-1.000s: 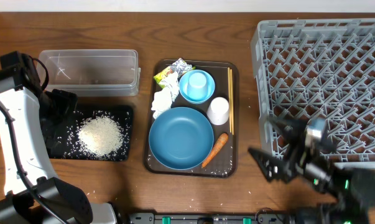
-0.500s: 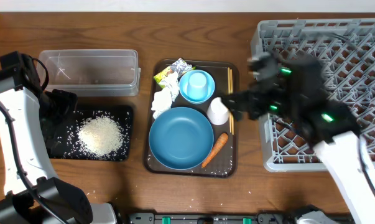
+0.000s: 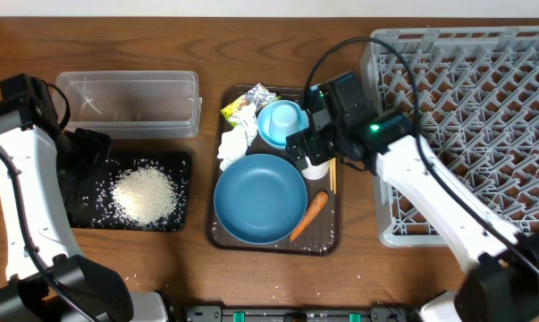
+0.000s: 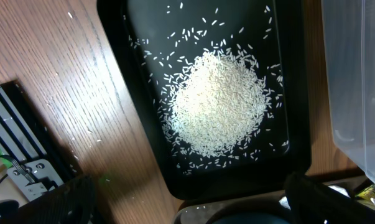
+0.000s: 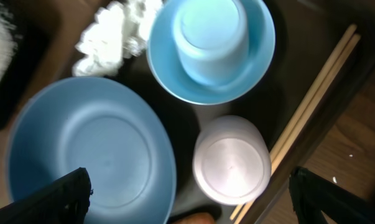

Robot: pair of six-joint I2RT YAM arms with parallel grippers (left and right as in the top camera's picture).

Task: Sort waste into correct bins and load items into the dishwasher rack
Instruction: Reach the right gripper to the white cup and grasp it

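**Overhead:** right gripper, jaws spread, hangs over the white cup on the brown tray. The left gripper, likewise spread, is at the black tray.
**Left wrist:** rice lies heaped in the black tray.
**Right wrist:** the white cup sits between plate and chopsticks; the fingers hold nothing.

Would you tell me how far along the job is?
Done: rice heaped in the black tray. In hand: open right gripper over the white cup, holding nothing. Left: carrot, tissue, wrapper to bin; plate, bowl, blue cup, chopsticks to load; rack shows nothing loaded.
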